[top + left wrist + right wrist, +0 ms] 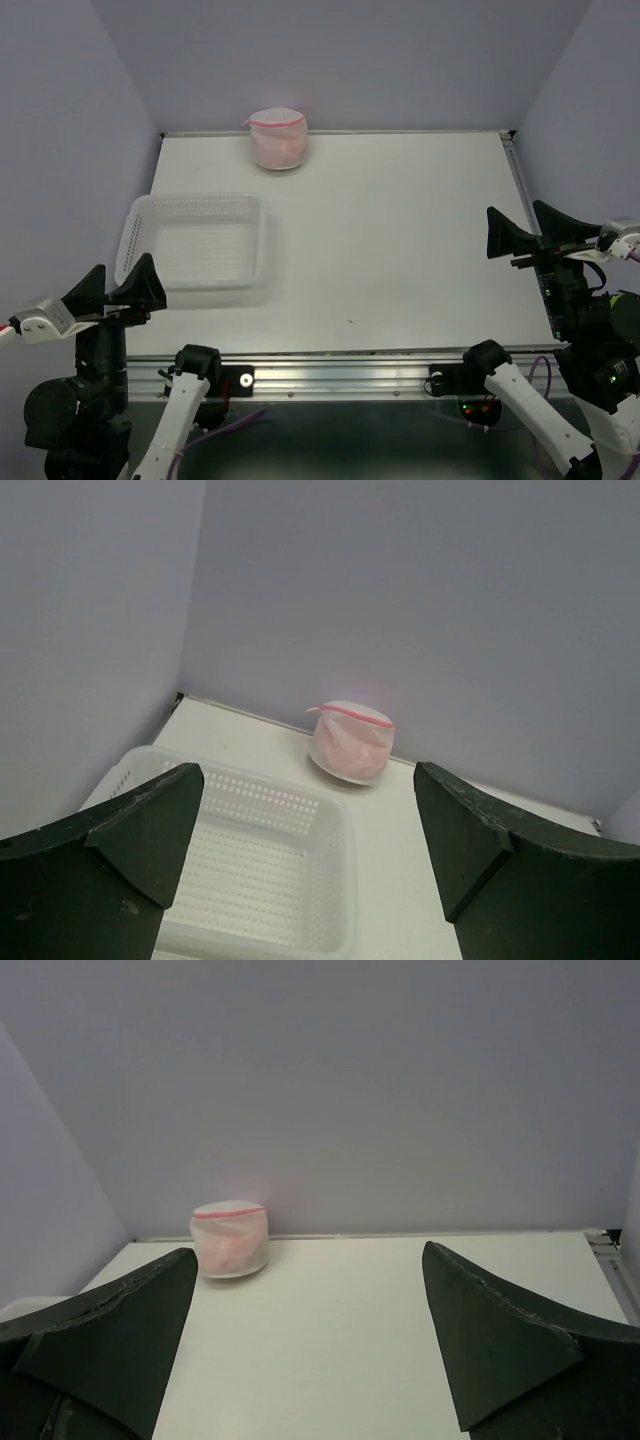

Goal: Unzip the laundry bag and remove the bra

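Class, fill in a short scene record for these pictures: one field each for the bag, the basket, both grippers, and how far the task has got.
laundry bag: upright at the far edge of the table, left of centre; pink shows through the mesh
basket: near left, empty, apart from the bag
left gripper: fingers open, holding nothing, beside the basket's near left corner
right gripper: fingers open, holding nothing, near the table's right edge
progress: bag untouched, bra not out

Bag (278, 138) is sitting at the desk's (400, 240) far edge, left of centre. Basket (195, 245) is lying near-left, well apart from it. Left claw (120, 283) and right claw (528, 232) are hovering at the sides, fingers spread, holding nothing.
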{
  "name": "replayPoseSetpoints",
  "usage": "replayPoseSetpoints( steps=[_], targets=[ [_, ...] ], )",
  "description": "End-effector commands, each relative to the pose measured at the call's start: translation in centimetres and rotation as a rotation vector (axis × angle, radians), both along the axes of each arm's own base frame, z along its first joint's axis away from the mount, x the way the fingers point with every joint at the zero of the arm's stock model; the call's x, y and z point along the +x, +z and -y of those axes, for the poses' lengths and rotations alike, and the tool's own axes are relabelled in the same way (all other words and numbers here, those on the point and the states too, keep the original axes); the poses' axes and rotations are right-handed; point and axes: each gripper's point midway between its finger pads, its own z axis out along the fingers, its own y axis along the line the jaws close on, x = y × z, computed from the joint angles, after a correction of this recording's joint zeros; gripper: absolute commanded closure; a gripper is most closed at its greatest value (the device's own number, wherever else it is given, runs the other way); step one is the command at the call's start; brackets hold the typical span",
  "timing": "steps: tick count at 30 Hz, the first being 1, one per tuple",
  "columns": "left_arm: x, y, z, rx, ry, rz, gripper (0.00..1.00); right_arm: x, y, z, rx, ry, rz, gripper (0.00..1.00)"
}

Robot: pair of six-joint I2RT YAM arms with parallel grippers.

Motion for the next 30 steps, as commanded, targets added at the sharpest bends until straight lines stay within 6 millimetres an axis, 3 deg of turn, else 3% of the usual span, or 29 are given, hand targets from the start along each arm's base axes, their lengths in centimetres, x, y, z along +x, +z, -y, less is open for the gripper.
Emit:
replayPoseSetpoints(
  steps=[1,6,10,13,14,16,17,19,20,21,23,24,25,27,28,30],
  targets=[
    [1.9,-0.2,0.5,0.004,-0.01,-0.03,0.01,-0.2,1.1,0.2,0.034,-0.005,0.04,0.0],
    [4.0,-1.2,1.4,-0.007,-0.039,-0.091,0.01,0.3,0.3,-0.7,0.031,0.029,0.018,0.0],
    [8.4,-3.9,3.3,-0.022,-0.096,-0.22,0.01,0.9,-0.7,-1.7,0.018,0.065,-0.009,0.0],
    [12.5,-5.9,4.8,-0.078,-0.124,-0.299,0.01,1.1,-1.1,-2.1,0.02,0.082,-0.016,0.0],
    [14.6,-5.9,5.4,-0.09,-0.138,-0.3,0.01,1.0,-1.2,-2.2,0.021,0.092,-0.017,0.0],
    [17.0,-6.3,6.3,-0.111,-0.16,-0.31,0.01,0.9,-1.2,-2.4,0.022,0.102,-0.017,0.0],
    [19.3,-7.3,7.0,-0.129,-0.167,-0.353,0.01,0.9,-1.3,-2.6,0.02,0.113,-0.019,0.0],
    [21.9,-5.8,8.0,-0.159,-0.194,-0.312,0.01,0.9,-1.6,-3.0,0.018,0.129,-0.024,0.0],
    [24.3,-7.1,8.5,-0.186,-0.191,-0.354,0.01,1.0,-1.8,-3.2,0.015,0.142,-0.029,0.0],
    [25.6,-6.2,8.7,-0.211,-0.193,-0.316,0.01,0.9,-1.8,-3.4,0.017,0.153,-0.03,0.0],
    [29.0,-6.8,9.4,-0.251,-0.192,-0.324,0.01,0.9,-2.1,-3.7,0.012,0.165,-0.036,0.0],
    [30.3,-5.8,9.5,-0.29,-0.19,-0.272,0.01,1.0,-2.4,-3.8,0.013,0.168,-0.042,0.0],
    [32.4,-7.1,9.7,-0.303,-0.172,-0.296,0.01,1.0,-2.5,-3.9,0.013,0.173,-0.045,0.0],
    [34.8,-7.4,9.3,-0.333,-0.124,-0.282,0.01,1.0,-2.7,-4.1,0.01,0.182,-0.052,0.0],
    [36.9,-8.4,9.2,-0.339,-0.09,-0.303,0.01,1.0,-2.9,-4.1,0.007,0.184,-0.059,0.0],
    [39.0,-9.3,9.2,-0.37,-0.062,-0.315,0.01,1.2,-3.2,-4.2,0.008,0.184,-0.069,0.0]
  ],
)
